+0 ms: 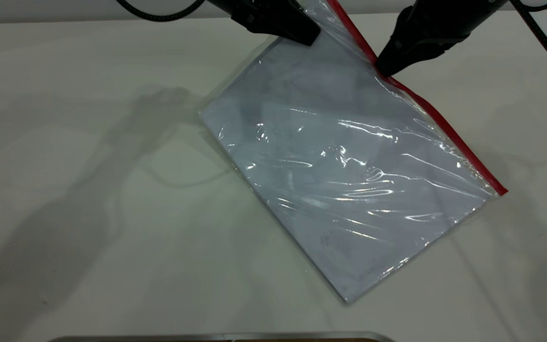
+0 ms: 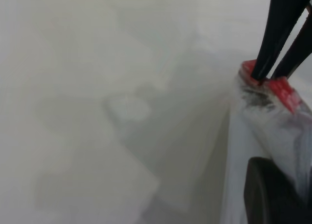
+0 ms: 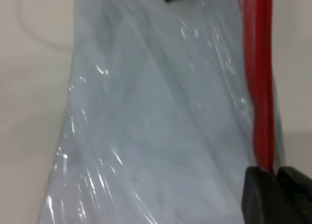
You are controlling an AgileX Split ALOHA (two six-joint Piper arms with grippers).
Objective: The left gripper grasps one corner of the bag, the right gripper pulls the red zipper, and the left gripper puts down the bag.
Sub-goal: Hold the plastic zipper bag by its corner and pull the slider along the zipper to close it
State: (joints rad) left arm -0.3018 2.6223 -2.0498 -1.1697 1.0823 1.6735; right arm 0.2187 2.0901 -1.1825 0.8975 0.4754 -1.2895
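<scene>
The flat rectangular clear plastic bag (image 1: 349, 175) holding white paper sheets lay tilted on the pale table (image 1: 88, 213), its far end raised off the surface and its near end resting down. The black angular left gripper (image 1: 309, 37) had its fingers pressed together on the bag's upper end, beside the corner (image 1: 321, 7) where the thin red zipper strip (image 1: 437, 118) began, so the first step, the grasp, looked done.

The black tapered right gripper (image 1: 381, 70) sat on the red zipper a short way down from that held corner. The left wrist view showed its two thin fingers (image 2: 265, 63) closed on a small red piece there, probably the slider tab (image 2: 249, 69), and the right wrist view showed the fingertips (image 3: 261, 187) pinched around the red strip (image 3: 261, 87).

Judging by where the right gripper stood, the pull was only at its start: most of the zipper ran beyond it toward the bag's far corner at the strip's other end. Whether the stretch behind the slider was closed could not be told. Finishing the pull, then lowering and letting go of the bag, appeared to remain.
</scene>
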